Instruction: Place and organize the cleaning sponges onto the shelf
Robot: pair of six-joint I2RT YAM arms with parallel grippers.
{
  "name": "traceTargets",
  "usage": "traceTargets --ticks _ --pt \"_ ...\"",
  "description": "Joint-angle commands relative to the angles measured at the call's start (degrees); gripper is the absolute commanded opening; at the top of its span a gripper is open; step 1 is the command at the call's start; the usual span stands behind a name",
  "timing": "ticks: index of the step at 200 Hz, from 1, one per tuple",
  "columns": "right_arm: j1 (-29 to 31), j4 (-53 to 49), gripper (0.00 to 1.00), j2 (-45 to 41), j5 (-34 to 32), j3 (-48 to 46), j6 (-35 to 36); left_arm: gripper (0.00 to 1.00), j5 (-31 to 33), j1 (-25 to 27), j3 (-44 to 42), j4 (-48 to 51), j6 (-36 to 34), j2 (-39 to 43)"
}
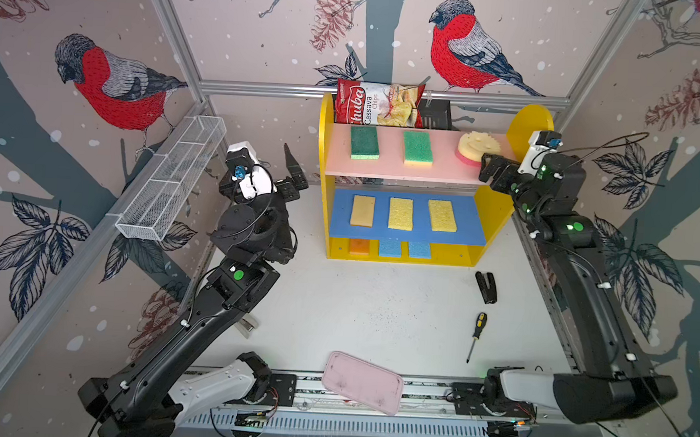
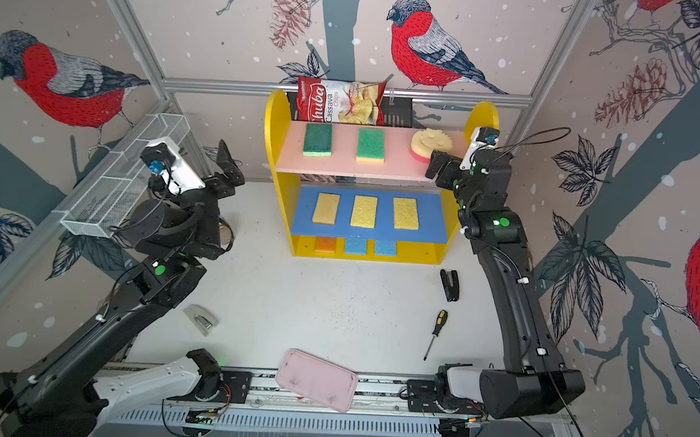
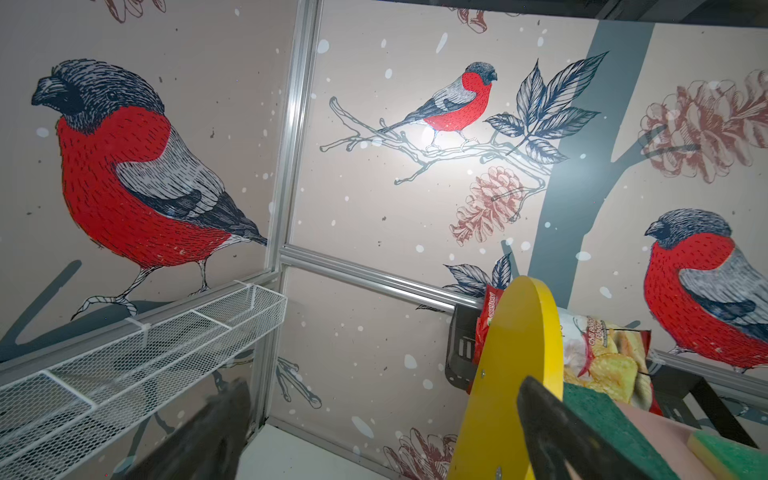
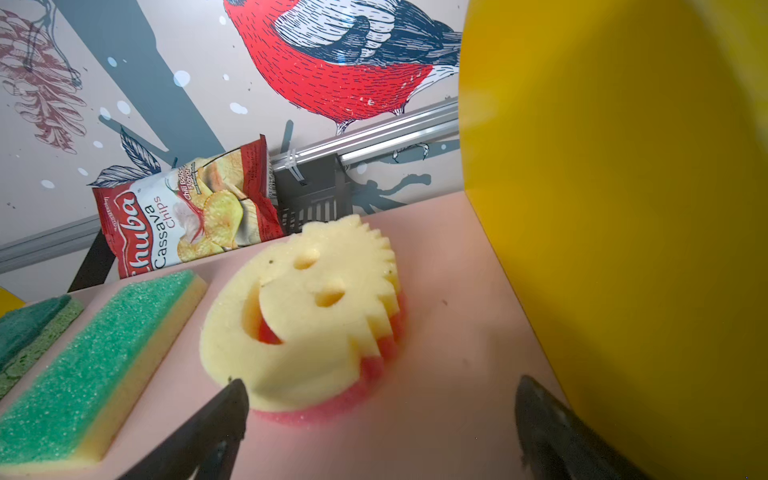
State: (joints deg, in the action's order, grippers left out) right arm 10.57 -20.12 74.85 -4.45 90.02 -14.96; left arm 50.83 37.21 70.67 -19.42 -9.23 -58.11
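Since the smiley sponge [image 4: 307, 316] already lies flat, face up, at the right end of the shelf's [image 1: 529, 126] pink board [image 1: 393, 170], round with no long axis and its toothed crown toward the yellow side [image 4: 623, 208], the right fingers [image 4: 220, 419], wide open and empty, should back straight out without nudging it, while the left fingers [image 3: 557, 432] hang open and empty too.

On the shelf [image 1: 529, 122], a tier well below the right gripper [image 1: 487, 166], the orange sponge [image 1: 359, 247] and two blue sponges [image 1: 390, 248] show only front strips; the blue middle board [image 1: 470, 229] covers the rest. In the right wrist view, its fingers [image 4: 224, 419] are blurred and cut by the edge, as is the dark green sponge [image 4: 25, 328] farthest from them. In a top view, a grey stapler [image 1: 248, 325] lies half hidden under the left arm [image 1: 209, 315].
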Motion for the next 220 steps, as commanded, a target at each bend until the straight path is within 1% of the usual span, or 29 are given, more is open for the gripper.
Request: traceTargets --ticks 1,25,32,72,140,171,220 --pt "-0.6 4.3 1.00 -1.7 -5.3 -1.8 0.3 0.98 0.5 -0.9 -0.5 -3.4 -0.2 -0.1" --pt "-0.9 5.7 1.00 -2.8 -6.5 -4.8 0.2 0.99 0.4 -2.7 -1.2 -1.2 2.8 0.0" --pt "-1.0 6.3 1.00 -4.7 -6.3 -5.8 0.1 0.98 0.2 -3.3 -1.3 -0.3 4.0 0.1" --pt "-1.5 7.2 1.00 -7.1 -2.5 -8.3 -0.5 0.98 -2.8 -6.8 -1.4 5.1 10.0 0.1" --pt "-1.4 11.3 1.00 -13.5 3.3 -15.1 -1.3 0.98 -4.9 -8.8 -1.7 7.0 12.2 -1.2" --pt "-1.4 14.2 1.00 -17.5 2.6 -20.6 -1.1 0.98 -5.3 -9.7 -3.2 6.9 13.4 -1.1" --pt "-1.4 13.5 1.00 -20.0 0.0 -26.0 -1.6 0.98 -6.0 -10.8 -6.1 7.3 15.4 -0.5"
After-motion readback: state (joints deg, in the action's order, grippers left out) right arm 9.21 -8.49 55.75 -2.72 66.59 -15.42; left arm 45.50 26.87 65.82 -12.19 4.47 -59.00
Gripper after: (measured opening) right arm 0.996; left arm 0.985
